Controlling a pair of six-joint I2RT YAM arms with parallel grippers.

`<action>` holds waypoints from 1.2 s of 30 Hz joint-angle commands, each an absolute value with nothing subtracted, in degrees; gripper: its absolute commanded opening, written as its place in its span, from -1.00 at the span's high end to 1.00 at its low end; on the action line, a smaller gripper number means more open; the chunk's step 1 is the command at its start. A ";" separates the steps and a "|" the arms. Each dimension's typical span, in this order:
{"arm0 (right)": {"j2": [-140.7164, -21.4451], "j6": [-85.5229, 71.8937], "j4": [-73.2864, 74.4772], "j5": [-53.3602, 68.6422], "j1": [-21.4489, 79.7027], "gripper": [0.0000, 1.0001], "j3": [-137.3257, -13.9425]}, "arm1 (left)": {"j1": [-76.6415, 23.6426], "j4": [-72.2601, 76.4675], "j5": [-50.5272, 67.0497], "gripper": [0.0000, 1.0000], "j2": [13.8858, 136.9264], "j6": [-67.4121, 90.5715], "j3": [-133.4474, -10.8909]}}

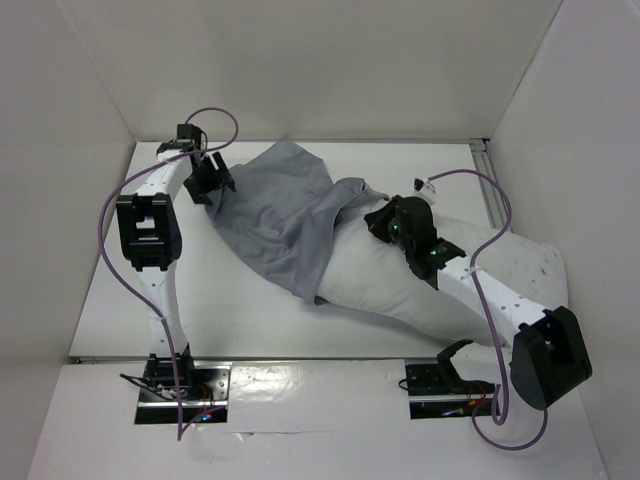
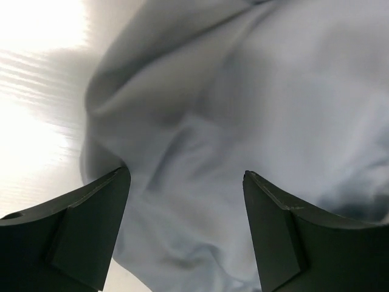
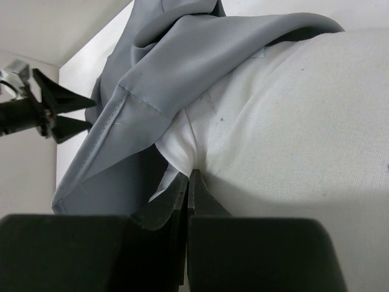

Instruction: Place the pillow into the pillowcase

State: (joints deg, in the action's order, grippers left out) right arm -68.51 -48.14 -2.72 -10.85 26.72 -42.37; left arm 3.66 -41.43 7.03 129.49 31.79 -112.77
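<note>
Fabric of the thin, limp mid-grey pillowcase is lying draped over the upper-left end of the plump white speckled pillow, which is stretching diagonally from the centre of the top view toward its lower right on the white tabletop. Only that end is covered and most of the cushion is lying bare, so the stuffing looks to be at an early stage.

The right gripper is pinching a small fold of the pillow's white cover just beside the case's hemmed mouth, jaws pressed together. This is probably to anchor or push the cushion while the sack is drawn over it. Its arm is reaching from the lower right across the pillow, wrist angled down toward the centre.

The left gripper is hovering with jaws spread wide and grasping nothing, grey cloth filling the view beneath them. It is sitting at the upper left of the top view, at the pillowcase's edge, seemingly placed to take hold of the cloth there. Its arm is rising from the lower left, elbow raised.
</note>
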 commanded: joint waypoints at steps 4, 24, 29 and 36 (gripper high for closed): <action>-69.61 -46.05 -0.97 -12.83 25.75 1.00 -46.05 | 5.27 -41.92 1.41 -0.70 132.09 32.70 -115.66; -71.81 -44.47 0.62 -14.41 25.75 1.00 -48.78 | 15.12 -36.74 8.71 1.00 123.76 30.32 -117.16; -71.81 -43.95 1.14 -14.41 25.75 1.00 -49.30 | 15.12 -36.74 10.63 -0.43 123.92 30.32 -113.30; -71.81 -43.42 2.19 -14.41 25.75 1.00 -49.83 | 15.12 -37.53 6.86 -0.82 127.00 31.55 -110.39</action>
